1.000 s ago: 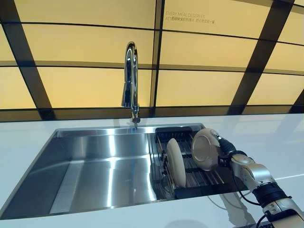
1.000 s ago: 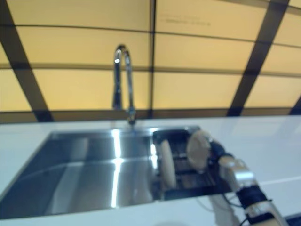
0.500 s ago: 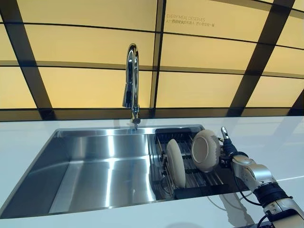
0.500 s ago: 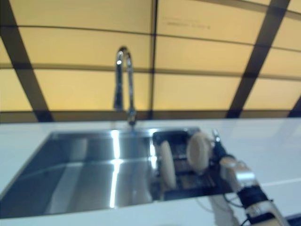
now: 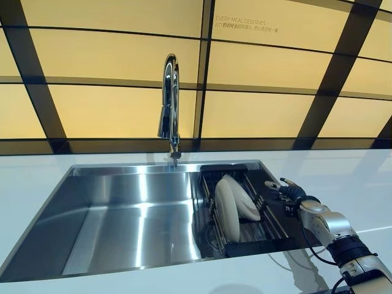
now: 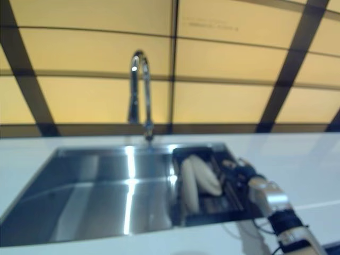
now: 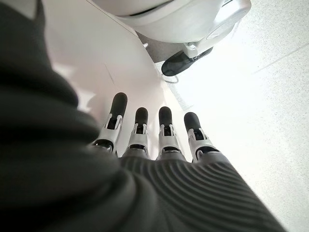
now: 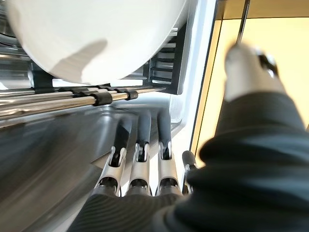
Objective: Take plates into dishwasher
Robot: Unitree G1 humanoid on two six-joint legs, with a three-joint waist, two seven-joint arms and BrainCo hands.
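Note:
Two cream plates stand in the dark dish rack (image 5: pixel 264 228) at the right end of the sink. One plate (image 5: pixel 225 211) stands upright on edge. The other plate (image 5: pixel 243 197) leans over against it from the right, and also shows in the right wrist view (image 8: pixel 96 34) above the rack's rails. My right hand (image 5: pixel 283 192) is open and empty just right of the leaning plate, over the rack's right side, its fingers (image 8: pixel 140 145) straight. My left hand (image 7: pixel 154 135) shows only in its wrist view, open and empty, hanging above the floor.
The steel sink basin (image 5: pixel 122 214) lies left of the rack. A tall chrome tap (image 5: pixel 168 104) stands at its back edge. White countertop (image 5: pixel 349 177) surrounds the sink. A yellow panelled wall (image 5: pixel 269 110) rises behind.
My right hand has let go of the plate it held upright. That plate now leans against the other plate in the rack. The hand has opened and drawn slightly away.

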